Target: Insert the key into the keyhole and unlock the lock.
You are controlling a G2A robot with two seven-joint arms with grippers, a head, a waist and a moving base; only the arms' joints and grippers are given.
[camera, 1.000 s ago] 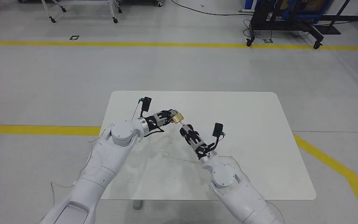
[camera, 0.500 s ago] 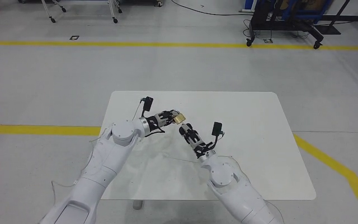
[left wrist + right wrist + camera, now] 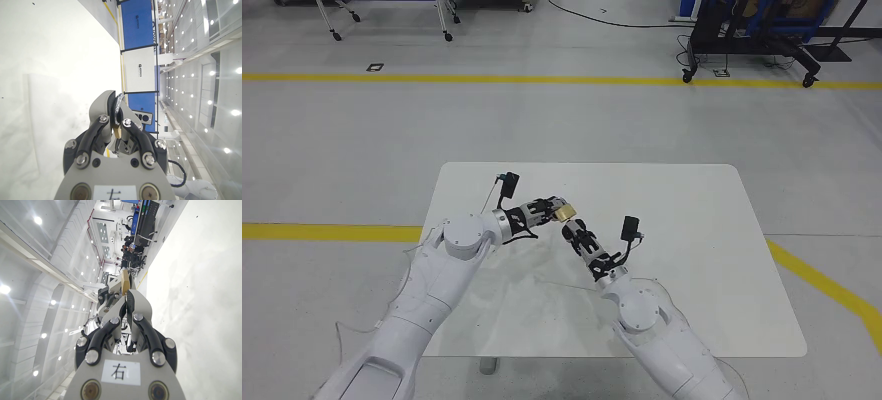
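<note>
One lock, one key, two grippers and one white tabletop make up the scene.

In the top view the two grippers meet tip to tip over the upper left part of the tabletop, left of its middle. They are nearer the far edge than the near one.

The left gripper comes in from the left. Its fingers are closed tight on the lock's steel shackle. The brass body is seen in the gap between those fingers in the left wrist view, and in the top view it points toward the other arm.

The right gripper comes up from the lower right, just beside the lock. Its fingers are pinched together on the key, a thin metal blade showing between the pads. In the right wrist view the key's tip meets the end face of the brass body. How far it sits inside the keyhole I cannot tell.

The widest stretch of tabletop lies to the right of the grippers, running out to the rounded right-hand corners. A narrower strip separates them from the left edge. Beyond the tabletop is grey floor crossed by two yellow lines.
</note>
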